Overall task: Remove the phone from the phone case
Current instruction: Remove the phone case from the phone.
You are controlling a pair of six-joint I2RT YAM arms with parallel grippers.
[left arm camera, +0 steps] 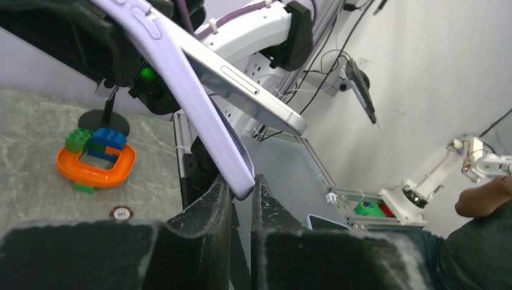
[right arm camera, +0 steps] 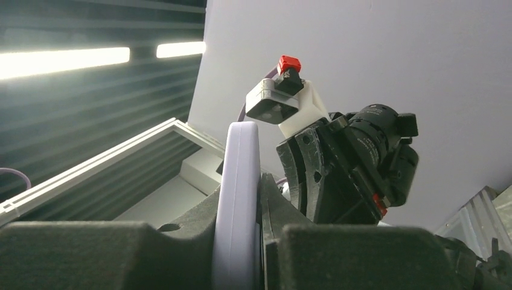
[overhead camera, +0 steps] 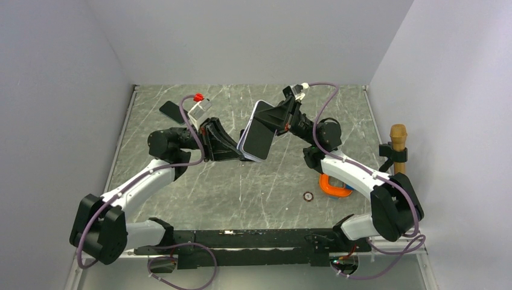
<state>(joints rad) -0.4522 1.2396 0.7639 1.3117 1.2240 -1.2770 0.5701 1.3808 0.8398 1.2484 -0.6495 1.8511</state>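
Note:
A phone (overhead camera: 261,134) with a dark screen sits in a lavender case (overhead camera: 244,145) and is held tilted in the air over the middle of the table. My left gripper (overhead camera: 237,151) is shut on the case's lower corner. In the left wrist view the case (left arm camera: 193,103) bends away from the phone's silver edge (left arm camera: 259,96), and its corner sits between my fingers (left arm camera: 241,184). My right gripper (overhead camera: 279,118) is shut on the upper end of the phone. In the right wrist view the lavender edge (right arm camera: 238,181) stands pinched between the fingers (right arm camera: 241,193).
An orange ring with toy bricks (overhead camera: 335,186) lies at the right, also in the left wrist view (left arm camera: 96,160). A small round token (overhead camera: 308,196) lies near it. A dark flat object (overhead camera: 172,112) lies at the back left. A brown peg in a clamp (overhead camera: 398,142) stands at the right edge.

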